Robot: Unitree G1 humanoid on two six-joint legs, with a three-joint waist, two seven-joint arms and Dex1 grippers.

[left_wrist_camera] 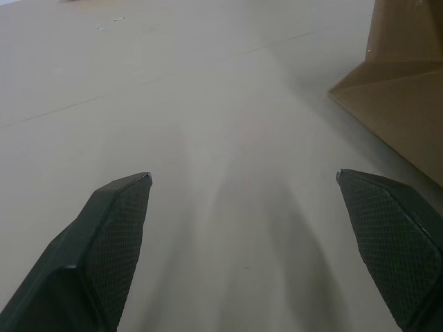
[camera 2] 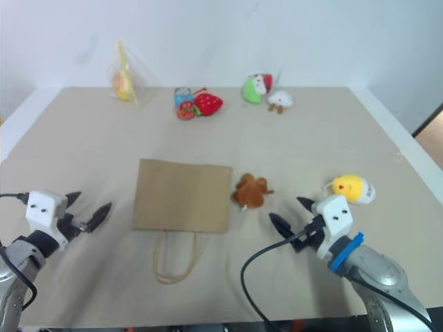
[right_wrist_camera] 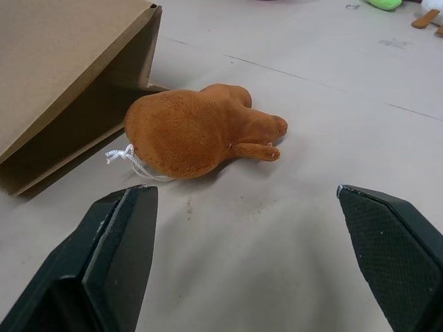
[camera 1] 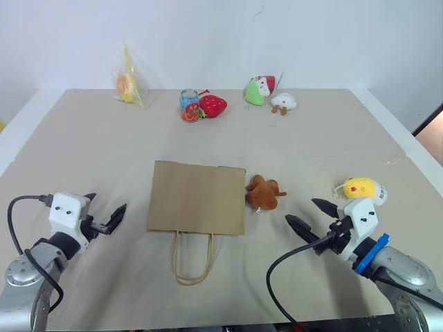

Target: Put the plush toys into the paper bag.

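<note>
Partly opened-out paper bag [camera 1: 196, 197], mouth hidden, both grippers' fingers apart, brown plush [right_wrist_camera: 197, 131] beside it.

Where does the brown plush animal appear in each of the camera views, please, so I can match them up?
Left eye view: brown plush animal right of centre, against the paper bag's right edge.
Right eye view: just right of centre, at the same bag edge.
Left wrist view: not in it; a corner of the bag is.
Right wrist view: upper middle, beside the bag's side.
Shared landmark: the paper bag.
</note>
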